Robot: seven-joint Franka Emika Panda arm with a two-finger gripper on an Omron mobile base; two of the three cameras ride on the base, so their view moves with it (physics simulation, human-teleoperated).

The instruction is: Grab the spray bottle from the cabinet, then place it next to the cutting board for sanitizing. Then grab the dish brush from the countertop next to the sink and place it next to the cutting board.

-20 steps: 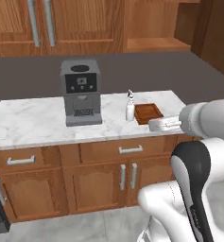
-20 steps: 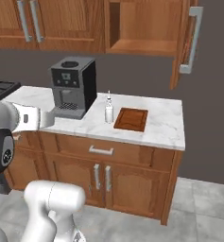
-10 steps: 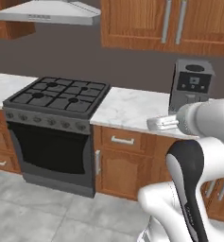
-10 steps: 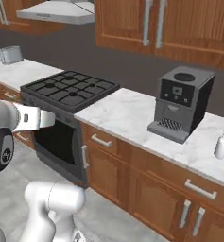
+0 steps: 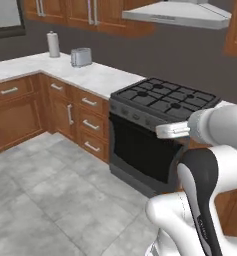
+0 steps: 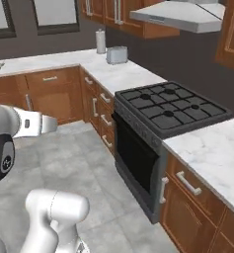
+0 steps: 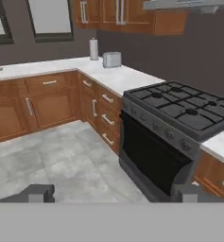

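at the corner run of the kitchen, base facing the stove (image 5: 165, 97) and the white marble worktop (image 6: 113, 74). toaster (image 5: 81, 57) and paper towel roll (image 5: 53, 44) stand close together at 11 o'clock in the left base view, pushed back toward the wall, probably just stored there.

the arm is carried folded and level, likely a travel pose while the base drives. jaws (image 7: 113, 193) spread wide with nothing between the fingertips (image 7: 38, 193), aimed over bare floor (image 7: 52, 160) and the oven door (image 7: 153, 158).

spray bottle, cutting board: none to be made out here. dish brush: beside the sink, at the worktop's far left. judgement: in transit toward the sink for the brush.

the right base view and the hand view take in the windows (image 6: 57, 12) and the worktop's far run at 9 o'clock; the left base view shows only part of that.
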